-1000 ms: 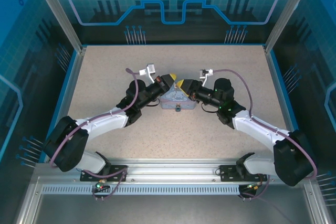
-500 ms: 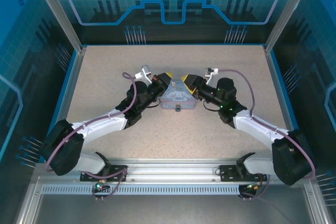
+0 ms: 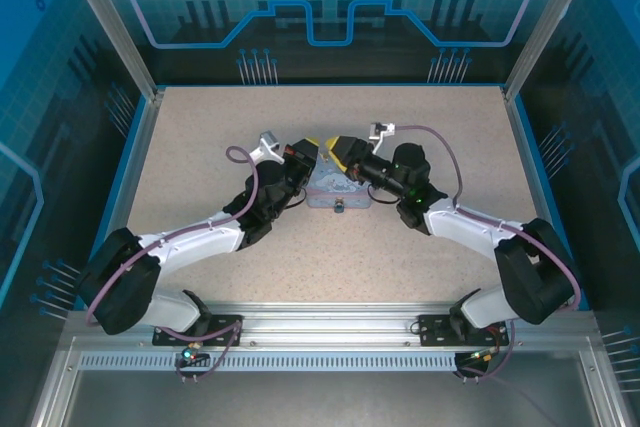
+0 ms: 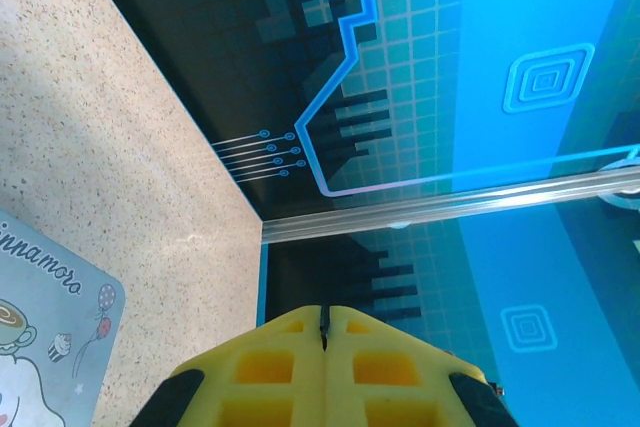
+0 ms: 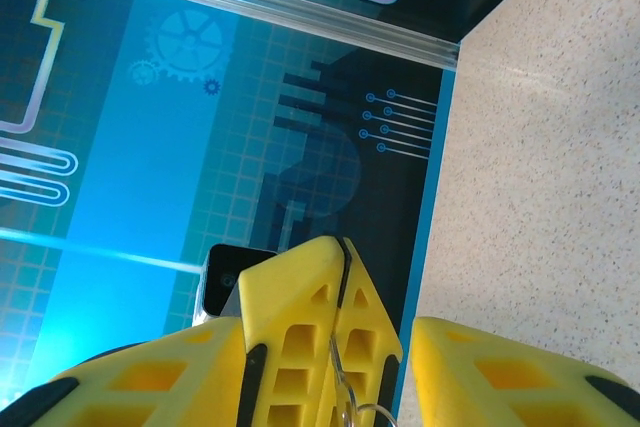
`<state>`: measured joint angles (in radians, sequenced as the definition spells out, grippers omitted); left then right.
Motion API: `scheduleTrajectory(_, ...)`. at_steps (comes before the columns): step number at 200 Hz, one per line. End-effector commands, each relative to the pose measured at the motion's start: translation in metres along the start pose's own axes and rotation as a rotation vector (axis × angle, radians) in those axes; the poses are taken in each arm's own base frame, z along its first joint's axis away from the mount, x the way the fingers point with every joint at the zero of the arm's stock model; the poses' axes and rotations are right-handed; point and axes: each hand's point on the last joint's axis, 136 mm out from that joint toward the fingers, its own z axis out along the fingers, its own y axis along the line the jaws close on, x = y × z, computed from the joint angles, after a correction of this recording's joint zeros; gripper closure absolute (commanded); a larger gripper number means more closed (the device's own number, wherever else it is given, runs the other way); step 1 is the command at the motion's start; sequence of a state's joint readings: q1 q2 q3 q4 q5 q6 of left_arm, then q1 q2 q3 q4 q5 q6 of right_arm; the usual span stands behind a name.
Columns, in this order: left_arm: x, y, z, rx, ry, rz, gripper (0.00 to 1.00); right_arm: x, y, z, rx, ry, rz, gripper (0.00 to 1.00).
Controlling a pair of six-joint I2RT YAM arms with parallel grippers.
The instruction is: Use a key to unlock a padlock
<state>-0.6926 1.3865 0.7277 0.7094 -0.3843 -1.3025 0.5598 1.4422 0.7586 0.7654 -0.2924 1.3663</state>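
- Right wrist view had the left gripper clamped fully shut on a thin metal sliver in its seam, taken to be the key. A small wire ring sat at the sliver's lower end.
- Right gripper stood part open with nothing in it. Its yellow fingers straddled the left gripper's closed tips, one looking almost against them and the other apart.
- Risk: barely any key metal stood proud of the left pads. A handover pinch by the right gripper could land on yellow pad instead of key, or twist the key askew.
- Risk: if the left gripper let go before the right had a firm pinch, the key would likely drop onto the cartoon-printed tin or the table.
- Risk: both grippers were crowded together well above the tin, so a bump could shove the key askew.
- Padlock was a small dark item at the tin's near edge in the top external view. It was too small to tell the shackle's state.
- Padlock lay below and nearer the bases than both grippers, with the tin between. The key was not touching it.
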Motion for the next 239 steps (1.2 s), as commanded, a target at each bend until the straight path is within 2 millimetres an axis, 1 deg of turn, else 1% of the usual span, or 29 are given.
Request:
scheduleTrajectory(1, -0.007, -0.007, -0.002, 0.036, -0.052, -0.039, 1.00, 0.001, 0.016, 0.005, -0.057, -0.013, -0.008, 0.53)
scheduleTrajectory(32, -0.006, -0.005, 0.002, 0.037, -0.055, -0.053, 1.00, 0.006, 0.013, 0.007, -0.055, -0.003, 0.001, 0.55)
scheduleTrajectory(83, -0.007, -0.003, 0.004, 0.030, -0.068, -0.052, 1.00, 0.010, 0.014, 0.008, -0.058, 0.012, 0.002, 0.60)
scheduleTrajectory(117, -0.008, -0.001, 0.005, 0.027, -0.075, -0.057, 1.00, 0.016, 0.012, 0.011, -0.052, 0.026, 0.006, 0.62)
scheduleTrajectory(141, -0.009, -0.002, 0.004, 0.031, -0.080, -0.061, 1.00, 0.019, 0.006, 0.012, -0.041, 0.031, 0.009, 0.63)
scheduleTrajectory(203, -0.010, -0.003, 0.004, 0.032, -0.084, -0.059, 1.00, 0.019, 0.003, 0.011, -0.032, 0.028, 0.011, 0.68)
scheduleTrajectory(239, -0.011, -0.002, 0.003, 0.030, -0.089, -0.059, 1.00, 0.018, 0.000, 0.011, -0.025, 0.024, 0.012, 0.79)
